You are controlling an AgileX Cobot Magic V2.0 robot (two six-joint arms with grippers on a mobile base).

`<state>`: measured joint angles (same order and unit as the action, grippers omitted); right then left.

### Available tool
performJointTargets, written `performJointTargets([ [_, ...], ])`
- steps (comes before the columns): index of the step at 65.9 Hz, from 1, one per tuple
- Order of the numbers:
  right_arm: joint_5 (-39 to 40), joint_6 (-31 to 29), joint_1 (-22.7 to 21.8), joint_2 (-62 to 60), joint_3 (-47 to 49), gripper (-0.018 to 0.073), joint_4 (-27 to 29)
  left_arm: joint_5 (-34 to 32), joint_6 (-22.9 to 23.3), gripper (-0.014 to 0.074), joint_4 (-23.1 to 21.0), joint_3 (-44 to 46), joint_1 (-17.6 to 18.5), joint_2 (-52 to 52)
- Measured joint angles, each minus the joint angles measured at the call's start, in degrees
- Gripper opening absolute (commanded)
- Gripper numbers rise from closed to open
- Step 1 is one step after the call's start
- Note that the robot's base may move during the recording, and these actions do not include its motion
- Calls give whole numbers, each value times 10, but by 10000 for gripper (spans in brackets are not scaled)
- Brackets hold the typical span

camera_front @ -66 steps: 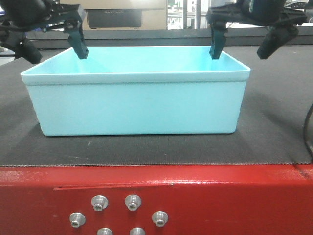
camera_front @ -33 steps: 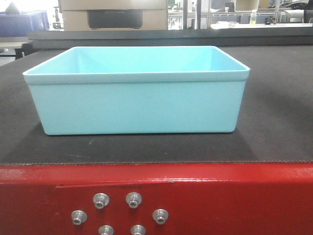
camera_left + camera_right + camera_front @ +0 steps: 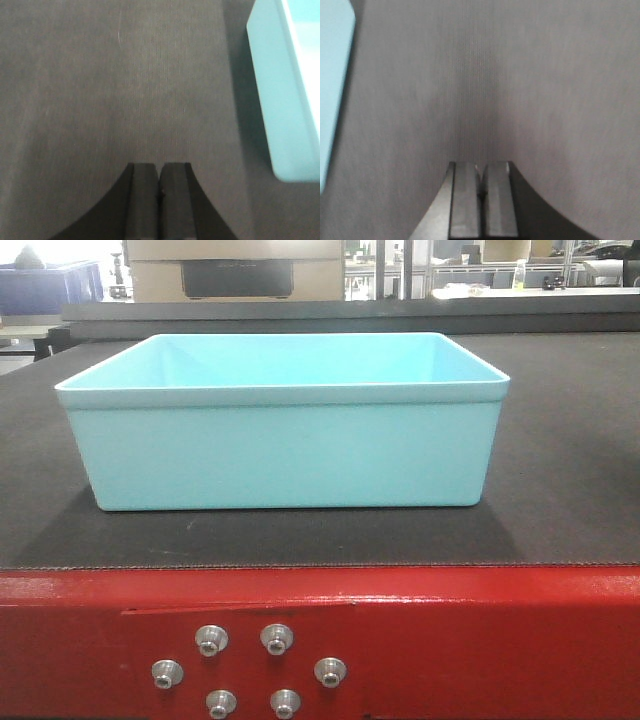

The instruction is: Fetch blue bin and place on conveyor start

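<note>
Plastic, pale aqua and smooth-walled, the bin [image 3: 285, 425] is a rectangular tub with rounded corners and a thin rim lip. It sits flat on the belt [image 3: 570, 460], a wide matte black surface with a fine woven grain, close to the belt's near end. Below that edge runs the frame [image 3: 480, 640], glossy red metal with scuffed paint and a cluster of six silver bolts [image 3: 248, 670].

In the left wrist view the left gripper [image 3: 159, 186] has its two dark, flat-faced fingers pressed together over bare belt, holding nothing; the bin's wall lies to its right, apart. The right gripper [image 3: 481, 185] is likewise closed and empty above the belt, the bin's edge far to its left.
</note>
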<state>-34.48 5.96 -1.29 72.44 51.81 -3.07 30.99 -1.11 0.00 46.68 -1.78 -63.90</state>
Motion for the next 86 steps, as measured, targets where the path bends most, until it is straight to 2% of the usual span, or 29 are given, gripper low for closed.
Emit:
performJointTargets([
  [12,76,0,0,-75,-108,-162,0,-84,-1,-111,0,-130,0,110],
  [22,131,0,0,-165,-179,-162,0,-105,-2,-111,5,-185,0,202],
  [33,164,0,0,-283,-231,-162,-3,-111,-2,-111,6,-191,0,287],
  [57,209,-1,0,-516,-240,-162,-5,-117,-2,-111,7,-191,0,413],
  [86,211,-1,0,-534,-240,-162,-5,-120,-3,-111,7,-191,0,432],
])
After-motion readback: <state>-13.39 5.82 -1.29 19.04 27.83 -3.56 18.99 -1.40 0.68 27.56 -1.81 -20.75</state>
